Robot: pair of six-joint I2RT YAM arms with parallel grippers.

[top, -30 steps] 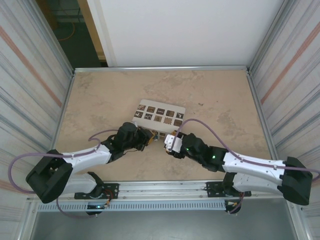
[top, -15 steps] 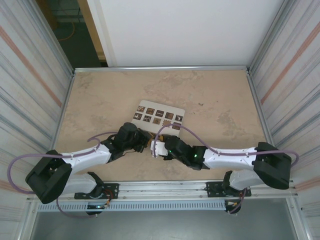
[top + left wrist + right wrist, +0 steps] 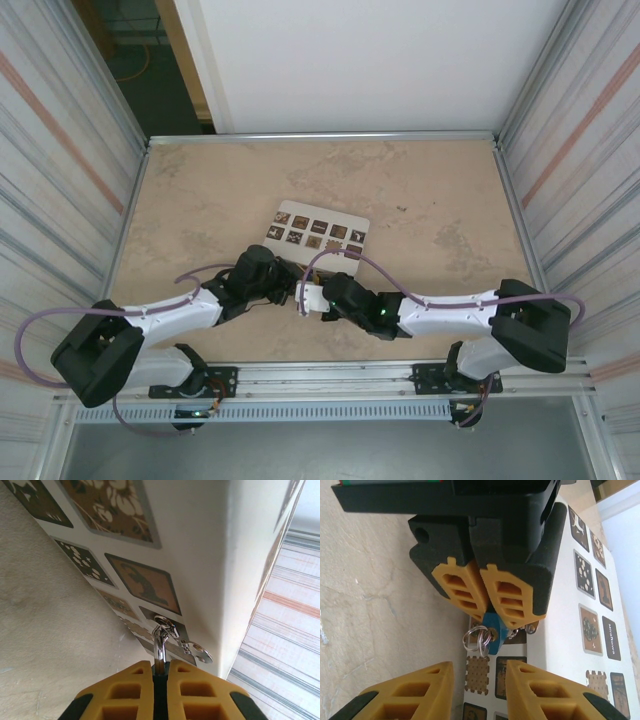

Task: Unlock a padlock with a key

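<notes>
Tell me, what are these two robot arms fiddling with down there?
They are working on unlocking a small blue padlock. The left end effector is shut on the padlock, holding it right by a white box with patterned squares. A key ring dangles at the lock, with a small key on it. The right end effector sits close in front, fingers apart, gripping nothing yet.

A beige mottled table (image 3: 200, 190) with a metal rim (image 3: 320, 136) stands between pale ribbed panels (image 3: 45, 200) along its left and right edges, each crossed by an orange stripe (image 3: 60, 130). A plain white wall (image 3: 370, 60) closes the far edge.
</notes>
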